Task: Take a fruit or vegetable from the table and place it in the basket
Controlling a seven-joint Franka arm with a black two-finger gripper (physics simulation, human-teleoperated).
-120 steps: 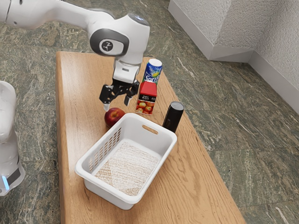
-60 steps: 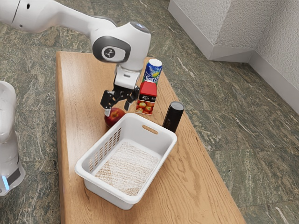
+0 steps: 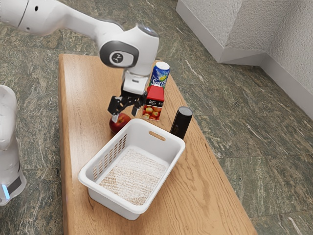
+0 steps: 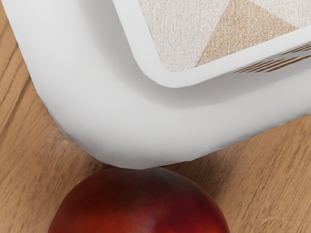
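- Exterior view: gripper, fingers apart, over the apple, nothing clamped.
- Exterior view: apple on the table, outside the basket, right by its corner; carton near the gripper too.
- Exterior view: step in hand looks like lining up for the grasp; basket part not begun.
- Wrist view: apple close under the hand, hard by the basket's rim; touching or not, can't tell.
- Wrist view: next move likely needs centring on the apple, lowering with both fingers clear of the rim, then closing, lifting, crossing over the basket.
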